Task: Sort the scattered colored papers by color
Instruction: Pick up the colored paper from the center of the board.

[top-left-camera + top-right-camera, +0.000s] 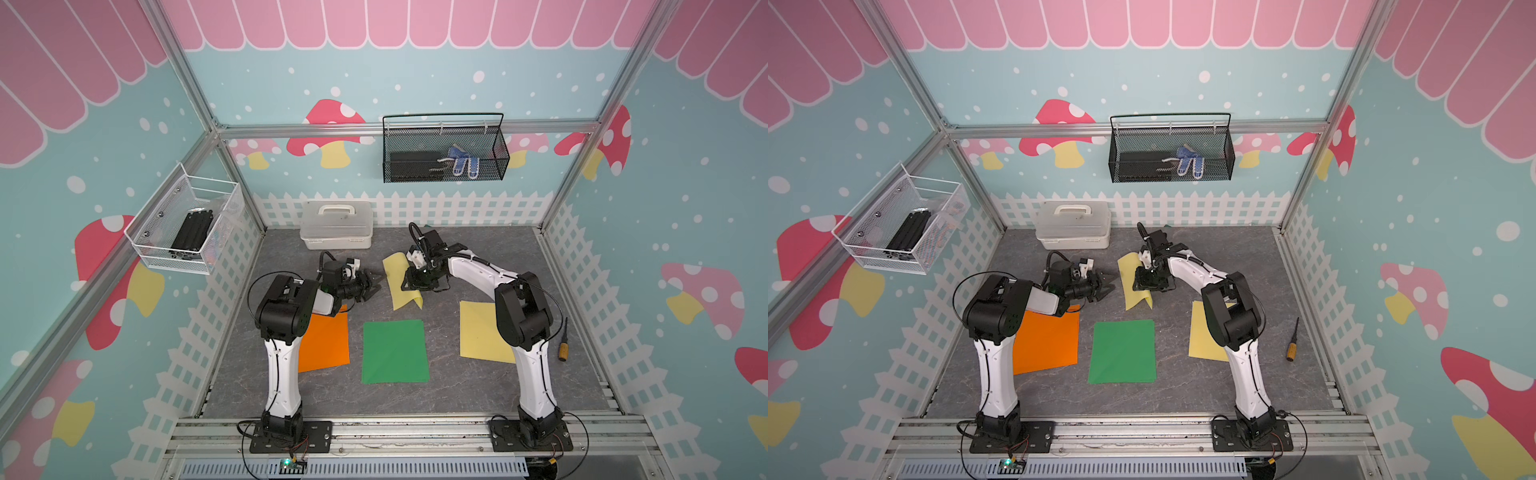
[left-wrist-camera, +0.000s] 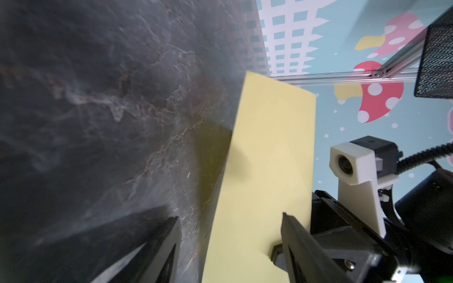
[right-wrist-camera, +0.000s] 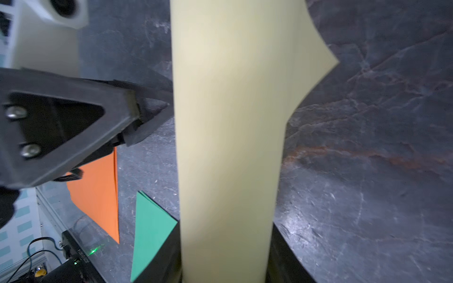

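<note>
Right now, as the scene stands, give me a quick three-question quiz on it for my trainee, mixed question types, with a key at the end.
1. True or false: the green paper lies between the orange paper and the flat yellow paper.
2. What does the right gripper hold? A, the orange paper; B, the green paper; C, the curled yellow sheet.
3. Fill in: the left gripper has its jaws ____.

Key: 1 true; 2 C; 3 open.

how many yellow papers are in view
2: a curled yellow sheet held up in the right gripper near the centre, and a flat yellow sheet partly under the right arm. More may be stacked beneath.
</note>
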You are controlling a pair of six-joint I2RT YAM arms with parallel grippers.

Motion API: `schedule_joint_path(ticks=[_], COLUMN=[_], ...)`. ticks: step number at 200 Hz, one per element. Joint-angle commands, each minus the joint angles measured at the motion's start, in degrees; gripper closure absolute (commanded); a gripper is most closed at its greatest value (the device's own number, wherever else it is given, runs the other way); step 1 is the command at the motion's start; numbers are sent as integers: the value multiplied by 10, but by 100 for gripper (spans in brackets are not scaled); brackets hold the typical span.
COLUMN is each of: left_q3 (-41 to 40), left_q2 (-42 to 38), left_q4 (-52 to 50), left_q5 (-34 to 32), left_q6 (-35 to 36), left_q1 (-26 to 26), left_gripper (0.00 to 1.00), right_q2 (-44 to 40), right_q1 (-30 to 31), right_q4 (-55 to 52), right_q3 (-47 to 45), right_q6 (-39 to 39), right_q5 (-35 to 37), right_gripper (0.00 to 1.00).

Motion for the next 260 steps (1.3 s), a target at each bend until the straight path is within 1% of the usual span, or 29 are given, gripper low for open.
schedule_joint_path(ticks=[1,36,74,82,91,106,122,174,183,188,200,231,243,260], left_q3=[-17,-22,-31,-31,-31,-31,-31,-30,-30,-30,-30,-25,-23,-19], left_q2=[28,50,40,39,38,38,38,41,41,40,38,28,22,13], left_q4=[161,276,324,334,338,344,345,357,358,359,359,357,356,351], left_q5=[19,21,28,28,29,32,35,39,39,39,40,47,50,52], left_q6=[-78,-134,-150,-156,-160,-166,-169,-182,-183,-183,-183,-187,-189,-191], left_q1=[4,4,4,4,4,4,4,3,3,3,3,3,3,3], left_gripper=[31,29,31,35,43,51,66,90,96,100,100,100,100,100], right_q2=[-28,-36,-38,-37,-36,-35,-34,-34,-34,-33,-34,-43,-51,-65], right_q1=[1,1,1,1,1,1,1,1,1,1,1,1,1,1], right_q4=[8,28,37,40,40,42,41,42,42,41,39,30,27,20], right_q3=[2,0,2,2,2,2,3,3,3,4,4,2,-1,-5], right_q6=[16,33,41,42,43,44,44,43,43,43,42,32,24,13], right_q5=[-34,-69,-82,-83,-81,-80,-75,-73,-72,-71,-68,-45,-29,3], right_gripper=[57,57,57,57,57,57,57,57,56,55,50,32,28,25])
